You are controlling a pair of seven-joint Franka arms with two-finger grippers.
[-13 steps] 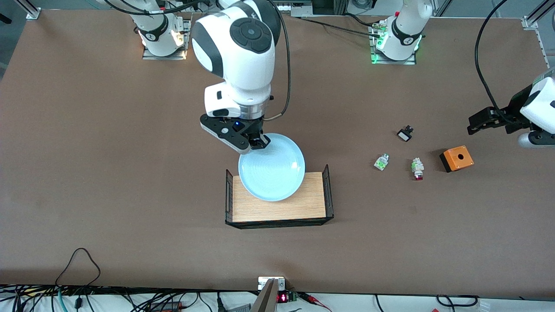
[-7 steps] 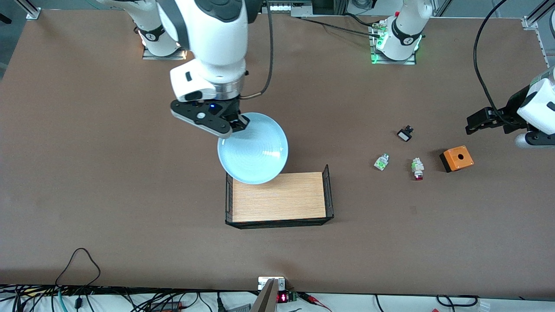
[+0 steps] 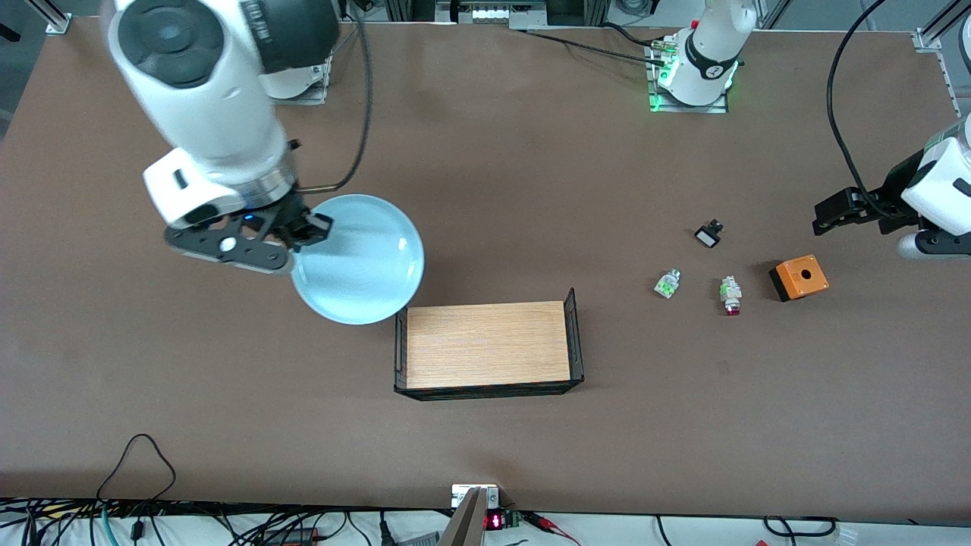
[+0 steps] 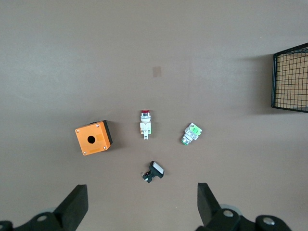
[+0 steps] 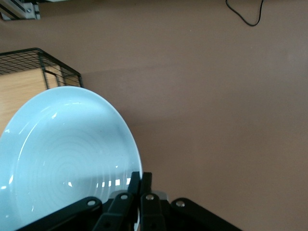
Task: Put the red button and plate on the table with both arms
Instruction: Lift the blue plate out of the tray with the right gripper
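the right gripper [image 3: 307, 227] pinches the plate [image 3: 358, 259] by its rim in the air over bare table [image 3: 152, 364], just off the wooden tray's [image 3: 485, 345] corner, whose wire end [image 3: 400, 349] rises close under the plate's edge. the left gripper [image 3: 831, 212], jaws spread, hangs over the orange box [image 3: 798, 277], red button [image 3: 730, 295], green-capped piece [image 3: 667, 283] and black part [image 3: 708, 233], all lying apart.
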